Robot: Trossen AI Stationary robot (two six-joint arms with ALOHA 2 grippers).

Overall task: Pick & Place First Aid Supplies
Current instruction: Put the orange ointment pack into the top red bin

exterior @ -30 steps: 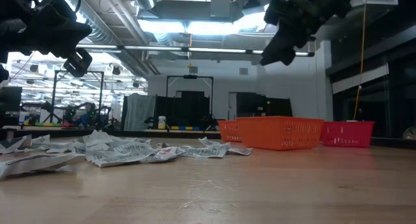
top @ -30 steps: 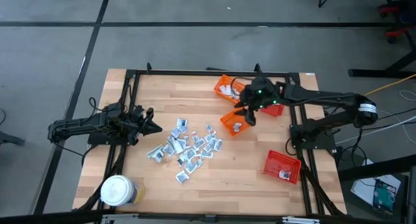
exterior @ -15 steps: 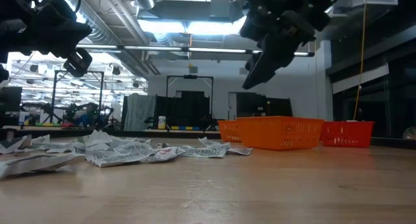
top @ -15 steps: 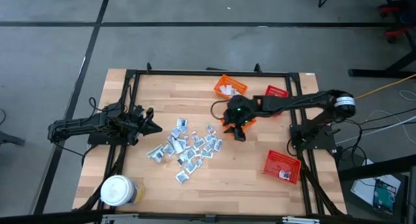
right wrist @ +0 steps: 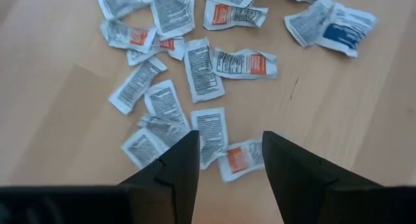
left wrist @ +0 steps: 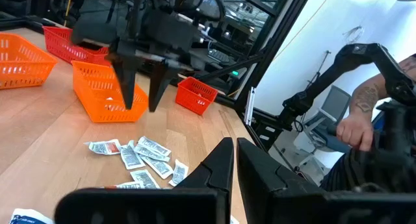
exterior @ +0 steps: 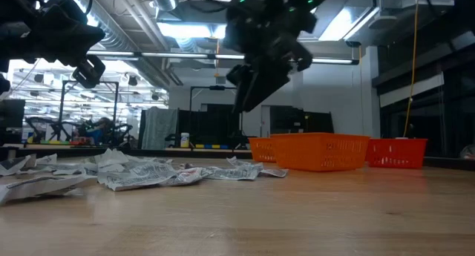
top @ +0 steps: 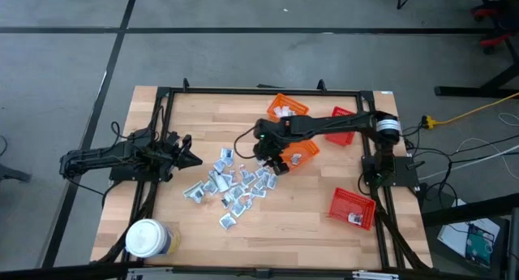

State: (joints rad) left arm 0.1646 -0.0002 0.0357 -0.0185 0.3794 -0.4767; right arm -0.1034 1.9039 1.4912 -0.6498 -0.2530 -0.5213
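Many small silvery-white sachets lie flat in a loose pile on the wooden table, left of centre, and also show in the right wrist view and the low view. My right gripper hangs open above the pile's right edge, fingers pointing down, clear of the sachets. My left gripper waits shut at the table's left side, level above the table and pointing at the pile.
An orange basket stands just right of my right gripper, and another orange basket with white packets sits behind it. Red baskets stand at right and near right. A white-lidded jar stands near left. A person's hand shows beyond the table.
My right gripper has swung from above the orange basket toward the table's left and a little nearer, ending over the right edge of the sachet pile. The sachets and baskets have stayed where they were.
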